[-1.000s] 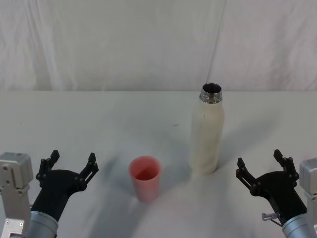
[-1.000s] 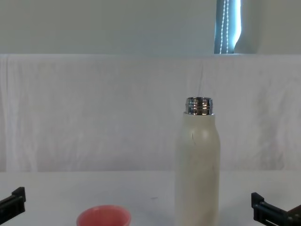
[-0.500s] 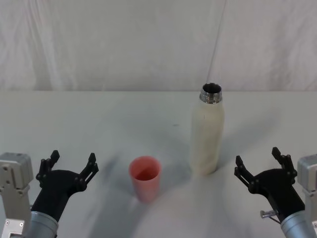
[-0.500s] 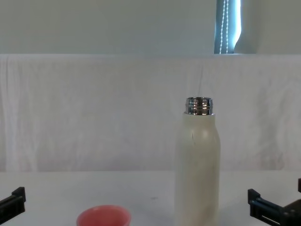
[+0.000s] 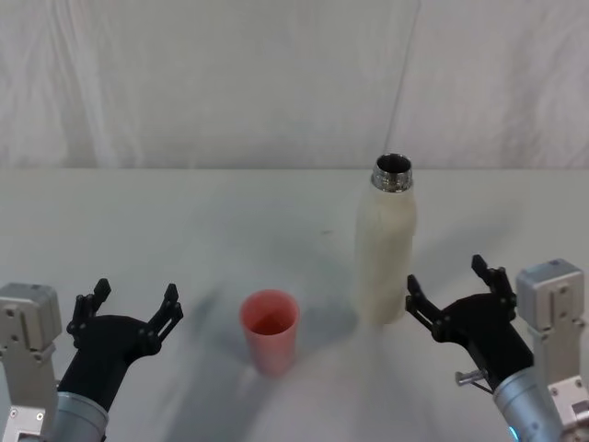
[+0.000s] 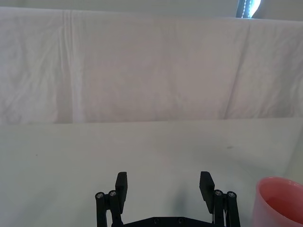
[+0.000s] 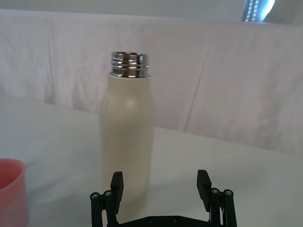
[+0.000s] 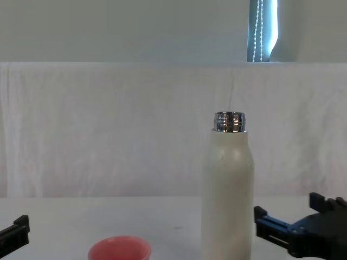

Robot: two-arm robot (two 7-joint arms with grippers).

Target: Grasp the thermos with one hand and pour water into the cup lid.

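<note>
L gripper (image 5: pixel 129 311) parked at near-left edge of table (image 5: pixel 184 212), jaws open, nothing between them. Cup lid (image 5: pixel 269 330) upright, near centre, just R of it. R gripper (image 5: pixel 453 292) low beside thermos (image 5: pixel 385 241), jaws spread wide, not touching it. Thermos stands upright w/ chrome neck uncapped, behind and R of cup lid. White cloth backdrop (image 5: pixel 230 83) beyond.

Bright, even, diffuse light; soft faint shadows beside the thermos (image 5: pixel 386 241) and around the cup lid (image 5: pixel 270 330). Small glare on its chrome neck. Sharp focus.
</note>
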